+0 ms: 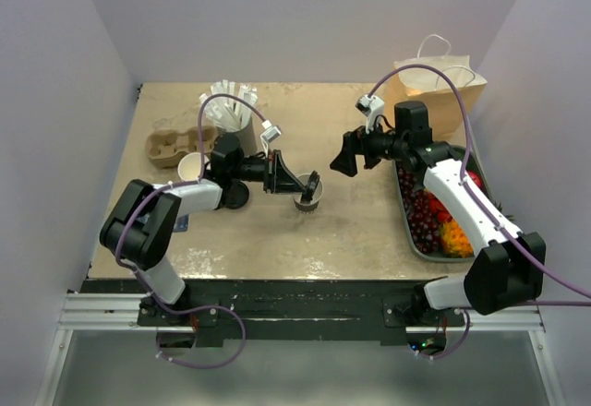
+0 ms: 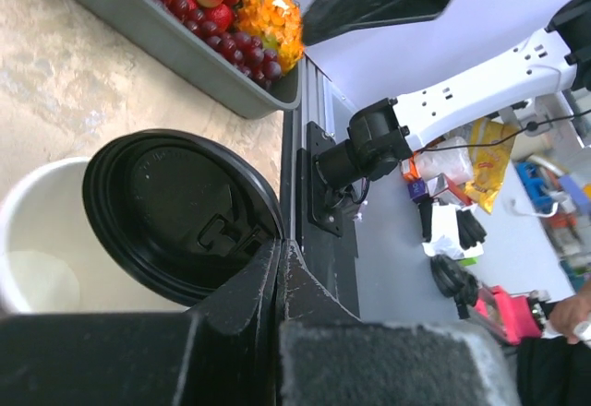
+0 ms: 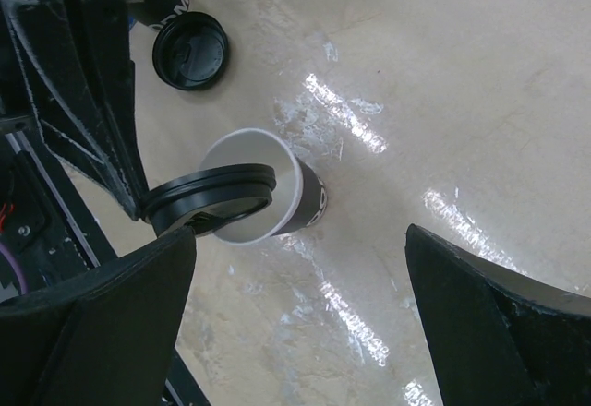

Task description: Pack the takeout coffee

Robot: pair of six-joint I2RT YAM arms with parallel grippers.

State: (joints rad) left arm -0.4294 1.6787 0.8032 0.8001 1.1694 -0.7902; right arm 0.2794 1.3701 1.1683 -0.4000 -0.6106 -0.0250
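Beige tabletop (image 1: 351, 231) is carrying one paper bag (image 1: 439, 88), upper right, and one grey tray (image 1: 404, 212) holding fruit at the right edge. One takeout coffee cup (image 1: 306, 202) is standing at centre frame, the left gripper (image 1: 312, 185) pinching one black lid (image 3: 211, 201) tilted on its rim. A second lid (image 3: 189, 49) is lying loose nearby. The right gripper (image 1: 343, 162) is hanging with jaws spread apart.

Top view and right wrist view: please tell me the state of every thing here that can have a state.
cup: upright, mouth not closed.
held lid: tilted, pinched at its edge, partly over the cup's rim, not pressed on.
left gripper: shut on the held lid.
right gripper: open, holding nothing.
loose lid: lying flat, apart from the cup.
paper bag: upright, mouth open.
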